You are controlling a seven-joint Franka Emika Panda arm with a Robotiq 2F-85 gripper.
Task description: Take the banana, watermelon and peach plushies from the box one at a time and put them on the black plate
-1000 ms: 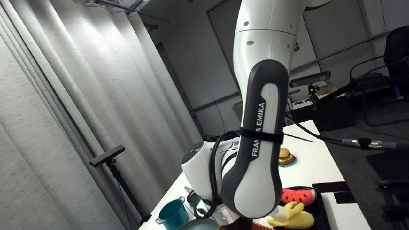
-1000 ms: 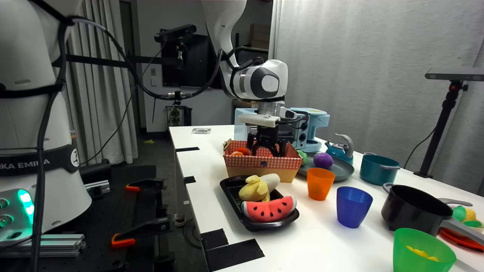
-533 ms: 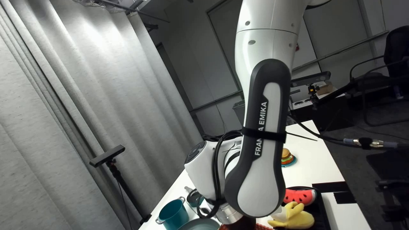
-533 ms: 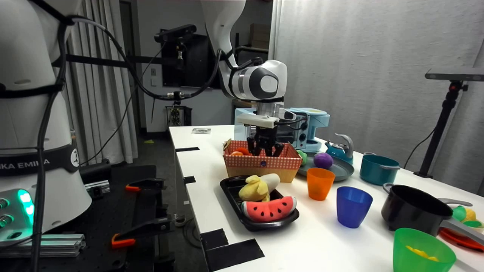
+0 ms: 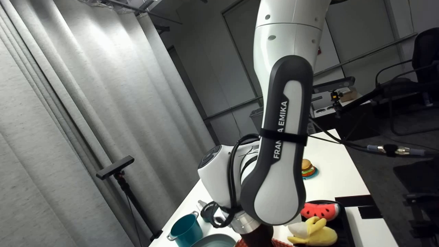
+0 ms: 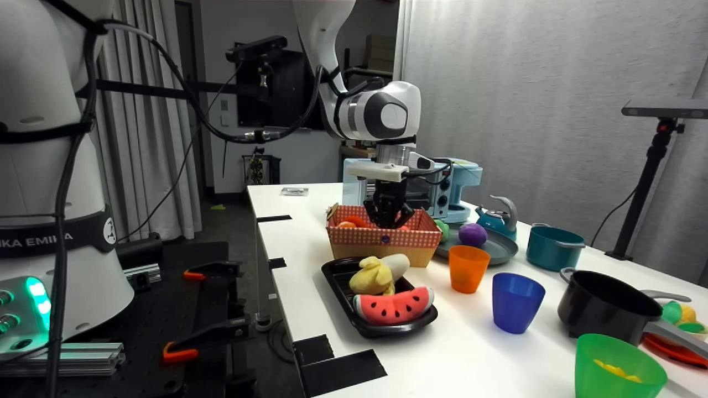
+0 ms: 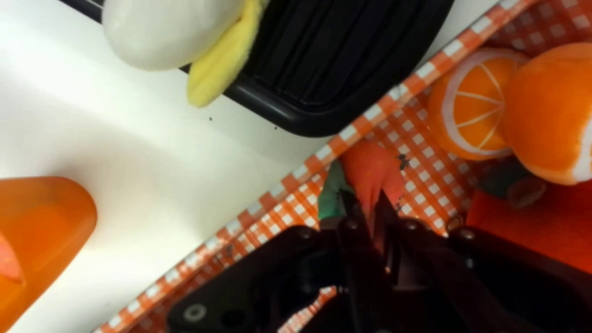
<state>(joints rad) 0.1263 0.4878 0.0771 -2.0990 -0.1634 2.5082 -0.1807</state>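
My gripper (image 7: 364,199) reaches down into the red-checked box (image 6: 381,241). Its fingers are shut on the pinkish-red peach plush (image 7: 371,169), which has a green leaf at its side and whose lower part the fingers hide. On the black plate (image 7: 333,60), just in front of the box, lie the yellow banana (image 6: 371,279) with its pale tip over the rim and, beside it, the red watermelon wedge (image 6: 394,307). Both plushies also show in an exterior view, the banana (image 5: 319,236) below the watermelon (image 5: 322,210), while the arm there covers much of the box.
The box also holds an orange plush (image 7: 550,111), an orange half (image 7: 481,104) and a red plush (image 7: 532,226). Nearby stand an orange cup (image 6: 469,269), a blue cup (image 6: 517,303) and a black pot (image 6: 605,309). A purple ball (image 6: 473,235) sits on a grey plate (image 6: 502,253).
The fingers have drawn together from wide apart and now grip the peach. Over the last half second the arm has risen slightly. Banana, watermelon and plate stay where they were.
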